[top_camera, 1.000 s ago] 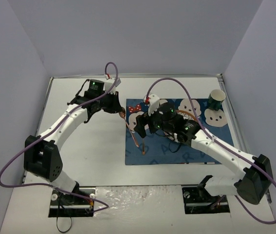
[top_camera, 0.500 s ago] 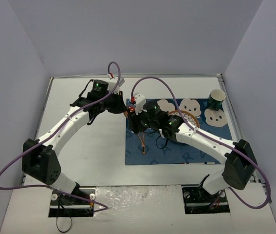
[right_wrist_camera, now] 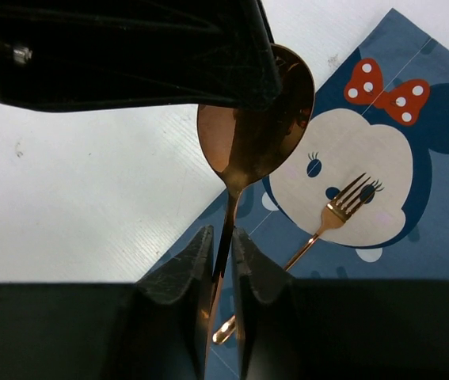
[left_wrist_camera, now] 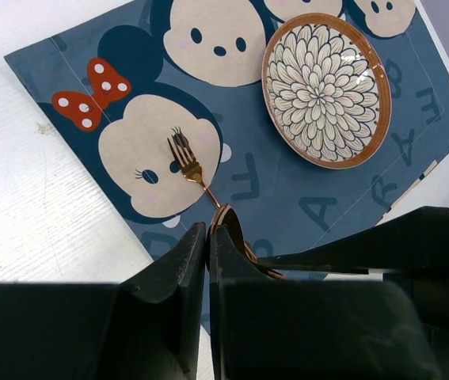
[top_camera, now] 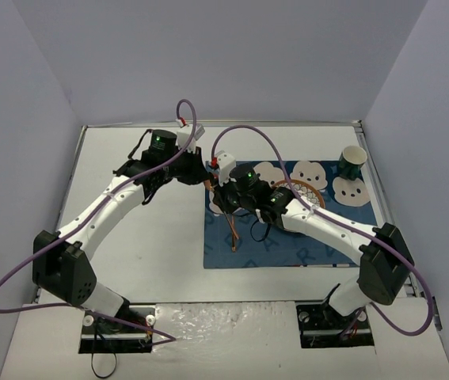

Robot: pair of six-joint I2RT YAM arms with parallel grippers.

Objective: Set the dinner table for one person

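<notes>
Holding the copper spoon (right_wrist_camera: pixel 256 131) by the upper part of its bowl, the left gripper (left_wrist_camera: pixel 208 231) has its jaws fully closed, and the two dark fingers meet with only a thin line between them. The spoon hangs above the far left part of the dark blue cartoon mat (top_camera: pixel 303 249), with the bowl up and the handle pointing down. The right gripper (right_wrist_camera: pixel 222 237) stands just beside the left one, and its jaws are almost closed around the spoon's handle. Only a narrow slit shows on each side of the handle, and I cannot tell if the pads already press on it. The dinner table (top_camera: pixel 145 253) is the wide white surface under both arms. It reaches from the arm bases to the grey back wall, and the mat lies flat on its right half. A copper fork (left_wrist_camera: pixel 188 162) lies on the mat, its tines on the cream cartoon face with the red dotted bow. A round plate (left_wrist_camera: pixel 323 87) with a petal pattern and a brown rim lies on the mat further right, apart from the fork. A dark green cup (top_camera: pixel 351 162) stands upright at the far right corner of the mat, well apart from both grippers.
</notes>
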